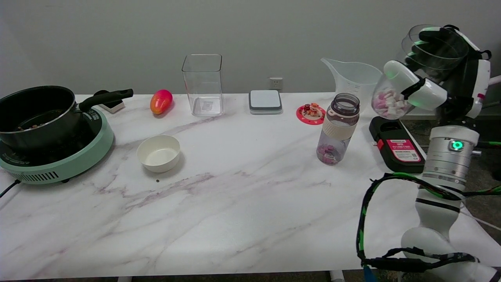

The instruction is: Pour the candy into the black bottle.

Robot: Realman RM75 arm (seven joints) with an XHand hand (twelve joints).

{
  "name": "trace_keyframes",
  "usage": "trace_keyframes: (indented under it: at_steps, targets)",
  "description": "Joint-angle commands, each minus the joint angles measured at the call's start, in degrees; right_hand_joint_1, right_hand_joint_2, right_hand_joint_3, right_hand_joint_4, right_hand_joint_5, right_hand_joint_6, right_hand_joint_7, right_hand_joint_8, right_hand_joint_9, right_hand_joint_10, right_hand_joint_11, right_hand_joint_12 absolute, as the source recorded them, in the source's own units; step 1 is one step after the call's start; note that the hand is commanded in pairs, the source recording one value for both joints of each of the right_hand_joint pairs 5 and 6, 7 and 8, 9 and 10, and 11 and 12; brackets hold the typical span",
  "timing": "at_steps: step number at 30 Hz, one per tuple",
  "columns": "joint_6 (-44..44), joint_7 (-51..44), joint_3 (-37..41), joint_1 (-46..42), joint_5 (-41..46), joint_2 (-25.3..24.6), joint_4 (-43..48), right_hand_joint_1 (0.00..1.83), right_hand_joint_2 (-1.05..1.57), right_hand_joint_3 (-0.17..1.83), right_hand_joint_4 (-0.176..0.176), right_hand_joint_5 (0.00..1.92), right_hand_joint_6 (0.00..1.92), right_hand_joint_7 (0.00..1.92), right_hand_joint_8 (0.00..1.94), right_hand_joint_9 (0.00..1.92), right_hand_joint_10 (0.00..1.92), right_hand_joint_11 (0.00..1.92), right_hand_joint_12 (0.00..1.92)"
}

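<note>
A white marble-patterned counter [219,203] runs up to a plain grey wall [117,35] with one socket [276,83], and the dark bottle [338,128] standing open-mouthed near the counter's right end is the fixed mark for everything else. Far to the bottle's left, a black pot [37,113] sits on a green hotplate [58,156]. Above and to the right of the bottle, the right robot hand [438,74] holds a clear cup [415,78] in the air, fingers wrapped around its wall, the cup tipped well over with its mouth up and to the right. Pink and white candy [387,103] lies heaped in the cup's bottom; a few pieces show at the bottom of the bottle. Behind the bottle stand a measuring jug [354,80] and, further left, a tall clear box [202,84]. A white bowl [158,153] sits well left. The pour appears paused or between tips. The next move likely calls for carrying the cup's rim over the bottle's narrow mouth, then tilting slowly so pieces do not spill.
</note>
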Motion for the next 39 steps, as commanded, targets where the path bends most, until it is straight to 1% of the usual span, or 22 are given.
trace_keyframes:
  at_steps: [1, 5, 7, 10, 15, 19, 20, 24, 32, 39]
  targets:
    - [-5.73, 0.22, 14.0, -7.01, 3.55, 8.94, -9.9, 1.3, 1.12, 0.65, 0.0, 1.18, 1.18, 1.51, 1.51, 1.52, 1.52, 1.29, 1.29]
    - [-9.05, 0.28, 15.79, -7.01, 3.68, 9.02, -13.69, 1.34, 0.97, 0.76, 0.0, 1.13, 1.13, 1.47, 1.47, 1.48, 1.48, 1.26, 1.26]
    - [-13.09, 0.28, 17.27, -6.9, 2.84, 9.12, -16.03, 1.38, 0.81, 0.87, 0.0, 1.09, 1.09, 1.43, 1.43, 1.44, 1.44, 1.21, 1.21]
    - [-17.78, 0.28, 18.72, -6.2, 0.9, 9.58, -18.58, 1.41, 0.7, 0.96, 0.0, 1.06, 1.06, 1.41, 1.41, 1.41, 1.41, 1.16, 1.16]
    - [-24.41, -0.1, 20.86, -3.18, -7.8, 11.0, -23.98, 1.42, 0.6, 1.04, 0.0, 1.05, 1.05, 1.39, 1.39, 1.4, 1.4, 1.15, 1.15]
    - [-28.73, -0.16, 22.51, -1.55, -14.79, 12.02, -24.9, 1.44, 0.52, 1.11, 0.0, 1.02, 1.02, 1.37, 1.37, 1.38, 1.38, 1.14, 1.14]
    - [-30.18, 0.08, 23.5, -1.44, -17.15, 12.27, -24.98, 1.45, 0.47, 1.15, 0.0, 1.01, 1.01, 1.36, 1.36, 1.37, 1.37, 1.13, 1.13]
    - [-31.1, 0.28, 25.26, -2.09, -22.38, 13.02, -24.77, 1.46, 0.37, 1.23, 0.0, 0.98, 0.98, 1.35, 1.35, 1.35, 1.35, 1.11, 1.11]
    - [-31.19, 0.36, 27.15, -3.25, -26.16, 13.5, -22.97, 1.47, 0.28, 1.32, 0.0, 0.97, 0.97, 1.33, 1.33, 1.32, 1.32, 1.09, 1.09]
    - [-33.7, 0.56, 28.15, -2.8, -33.81, 13.91, -22.89, 1.5, 0.17, 1.41, 0.0, 0.93, 0.93, 1.3, 1.3, 1.29, 1.29, 1.07, 1.07]
